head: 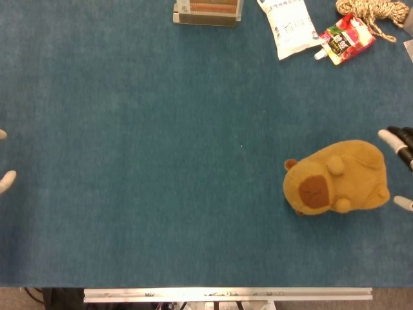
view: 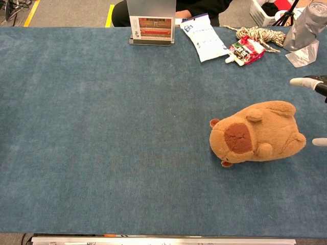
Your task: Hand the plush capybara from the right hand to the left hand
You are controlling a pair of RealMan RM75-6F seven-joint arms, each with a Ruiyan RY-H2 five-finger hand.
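Note:
The plush capybara [head: 337, 177] [view: 257, 132] lies on its back on the blue table, at the right, with its brown snout facing left. At the right frame edge my right hand [head: 401, 161] [view: 316, 102] shows only as spread fingertips, just right of the capybara's rump and apart from it; nothing is in it. Of my left hand [head: 5, 168] only pale fingertips show at the far left edge in the head view, far from the toy and holding nothing; the chest view does not show it.
Along the far edge stand a small card stand [view: 151, 23], a white pouch [view: 203, 37], a red snack packet [view: 246, 51] and a coil of rope [view: 260, 33]. A grey wrapped object [view: 305, 28] sits at the far right corner. The metal table rim [head: 226, 295] runs along the front.

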